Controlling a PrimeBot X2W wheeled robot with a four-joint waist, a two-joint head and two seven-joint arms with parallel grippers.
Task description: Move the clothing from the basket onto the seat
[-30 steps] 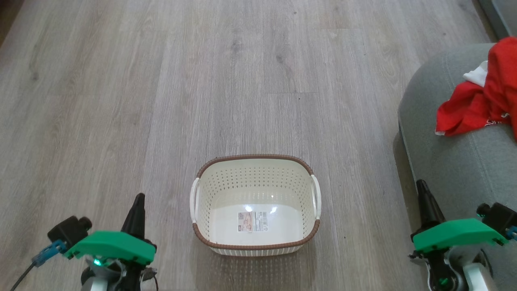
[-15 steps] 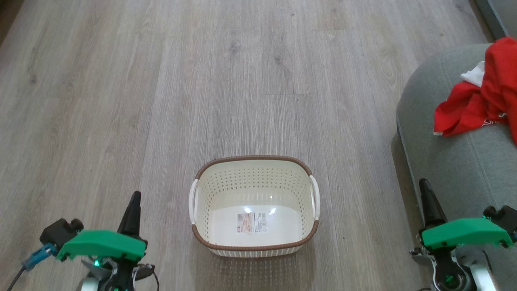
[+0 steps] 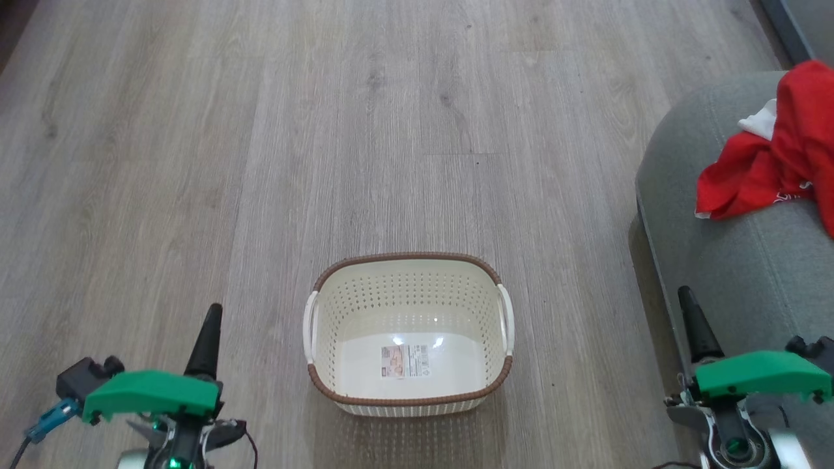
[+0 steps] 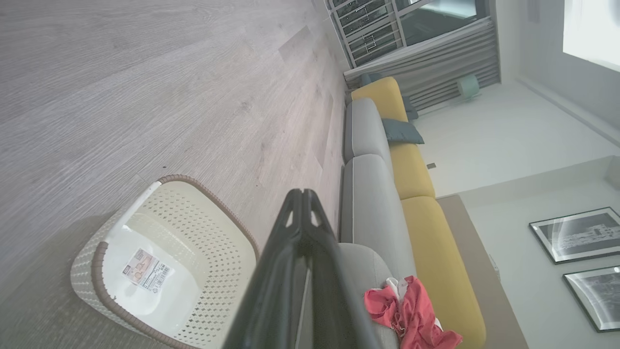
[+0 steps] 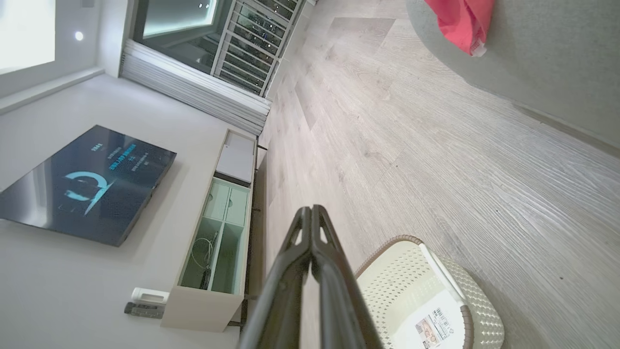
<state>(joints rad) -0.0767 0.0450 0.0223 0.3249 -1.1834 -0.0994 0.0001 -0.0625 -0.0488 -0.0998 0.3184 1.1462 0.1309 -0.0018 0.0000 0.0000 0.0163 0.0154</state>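
A cream perforated basket [image 3: 407, 256] stands on the wood-look floor [image 3: 365, 130]. The red clothing [image 3: 769, 163] lies crumpled on the grey seat [image 3: 723, 267] at right, well apart from it. The left gripper [image 3: 212, 312] and right gripper [image 3: 685, 296] have their fingers pressed together, holding nothing.

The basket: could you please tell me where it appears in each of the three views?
Head view: the basket sits low in the middle.
Left wrist view: the basket is at the lower left.
Right wrist view: the basket is at the lower right.
Shared landmark: the red clothing lying on the grey seat, which appears in all three views.
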